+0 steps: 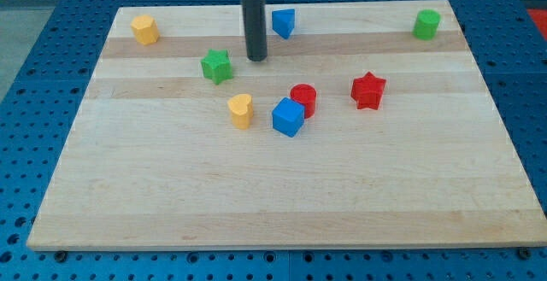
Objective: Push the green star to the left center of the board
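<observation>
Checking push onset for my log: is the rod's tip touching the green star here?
Apart. The camera view shows a strip of bare board between my tip and the green star, which lies to the tip's left.

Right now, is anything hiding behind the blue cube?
Behind the blue cube, toward the view's top, the red cylinder peeks out, touching or nearly touching it. Its lower left is covered by the cube. My tip is farther up, beside the green star.

We're looking at our rod, a straight, smooth dark-grey cylinder with a faint sheen, ending in my tip (pixel 256 59), flat and blunt. Up top, a dark collar with a pale rim.
</observation>
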Robot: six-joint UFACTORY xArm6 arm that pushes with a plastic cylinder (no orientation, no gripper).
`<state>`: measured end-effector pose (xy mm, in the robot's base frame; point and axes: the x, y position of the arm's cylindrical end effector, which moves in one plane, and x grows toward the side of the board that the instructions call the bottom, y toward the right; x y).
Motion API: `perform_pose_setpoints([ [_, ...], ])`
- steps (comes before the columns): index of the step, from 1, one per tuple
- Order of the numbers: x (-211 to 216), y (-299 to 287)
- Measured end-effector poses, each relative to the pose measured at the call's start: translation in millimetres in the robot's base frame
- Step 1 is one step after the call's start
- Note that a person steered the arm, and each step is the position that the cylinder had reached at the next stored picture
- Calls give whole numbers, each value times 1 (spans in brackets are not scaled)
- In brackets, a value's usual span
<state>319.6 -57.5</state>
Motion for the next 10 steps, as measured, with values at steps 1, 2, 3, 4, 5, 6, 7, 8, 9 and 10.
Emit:
perform_pose_setpoints([
  [1,0,-21],
  [2,6,-38],
  [3,26,-56],
  [4,59,-70],
  [5,93,-81],
  [6,109,-86],
  [7,109,-81],
  [8,103,-72],
  [9,50,-87],
  [10,28,-109],
])
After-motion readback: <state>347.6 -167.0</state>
